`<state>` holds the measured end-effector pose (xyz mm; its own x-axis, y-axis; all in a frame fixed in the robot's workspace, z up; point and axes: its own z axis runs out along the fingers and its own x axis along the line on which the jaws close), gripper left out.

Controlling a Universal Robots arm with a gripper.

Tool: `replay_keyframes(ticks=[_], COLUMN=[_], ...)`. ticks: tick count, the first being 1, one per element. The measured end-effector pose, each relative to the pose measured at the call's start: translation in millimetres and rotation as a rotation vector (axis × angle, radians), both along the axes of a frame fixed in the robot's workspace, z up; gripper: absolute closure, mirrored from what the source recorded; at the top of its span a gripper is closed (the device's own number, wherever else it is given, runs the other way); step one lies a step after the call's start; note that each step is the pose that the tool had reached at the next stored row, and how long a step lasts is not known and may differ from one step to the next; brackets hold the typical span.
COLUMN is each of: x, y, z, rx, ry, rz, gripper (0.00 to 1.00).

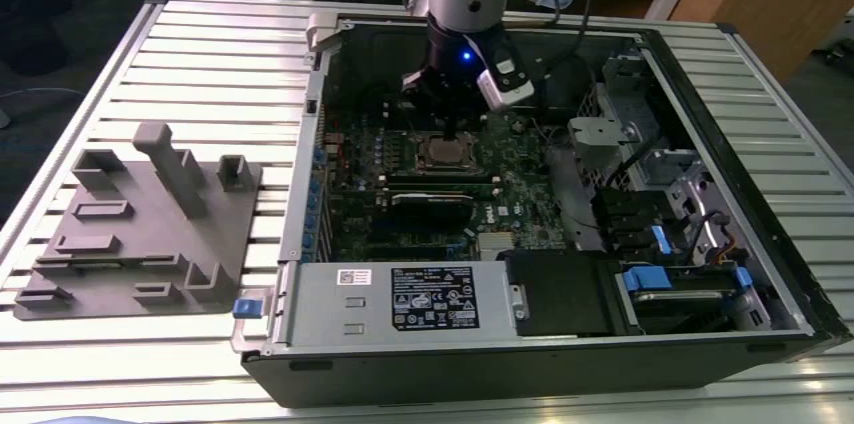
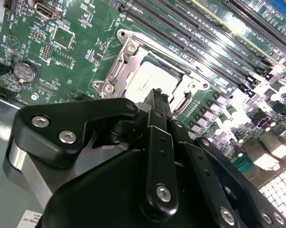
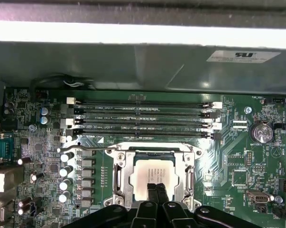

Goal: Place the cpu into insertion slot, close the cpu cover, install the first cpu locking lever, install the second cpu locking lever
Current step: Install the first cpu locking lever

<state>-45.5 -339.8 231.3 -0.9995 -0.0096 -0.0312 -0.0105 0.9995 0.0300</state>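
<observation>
The cpu (image 3: 151, 176) lies flat in the insertion slot (image 3: 154, 155), its silver top showing through the cut-out of the cpu cover (image 3: 120, 176). The cover lies down over the chip. A thin metal locking lever (image 3: 88, 148) sticks out past the socket's corner by the memory slots. My gripper (image 3: 157, 189) hangs just above the cpu's near edge with its black fingers shut together and nothing seen between them. In the second wrist view the gripper (image 2: 157, 97) stands over the cpu (image 2: 150, 80) and cover (image 2: 115, 64). In the exterior view the gripper (image 1: 451, 124) is above the cpu (image 1: 445, 154).
The green motherboard (image 1: 514, 159) sits inside an open computer case (image 1: 534, 364) on a slatted table. Long black memory slots (image 3: 140, 116) lie beside the socket. A grey fixture plate (image 1: 140, 224) rests on the exterior view's left. Drive bays and cables (image 1: 667, 244) crowd the right.
</observation>
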Motion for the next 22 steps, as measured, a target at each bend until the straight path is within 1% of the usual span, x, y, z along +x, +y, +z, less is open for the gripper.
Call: replay_keyframes(ticks=[6, 11, 22], x=[0.0, -3.3, -23.8], y=[0.8, 0.8, 0.8], z=[0.0, -0.3, -2.2], rx=[0.0000, 0.0000, 0.0000], ry=[0.0000, 0.0000, -0.0002], rz=[0.000, 0.000, 0.000], gripper=[0.89, 0.89, 0.89])
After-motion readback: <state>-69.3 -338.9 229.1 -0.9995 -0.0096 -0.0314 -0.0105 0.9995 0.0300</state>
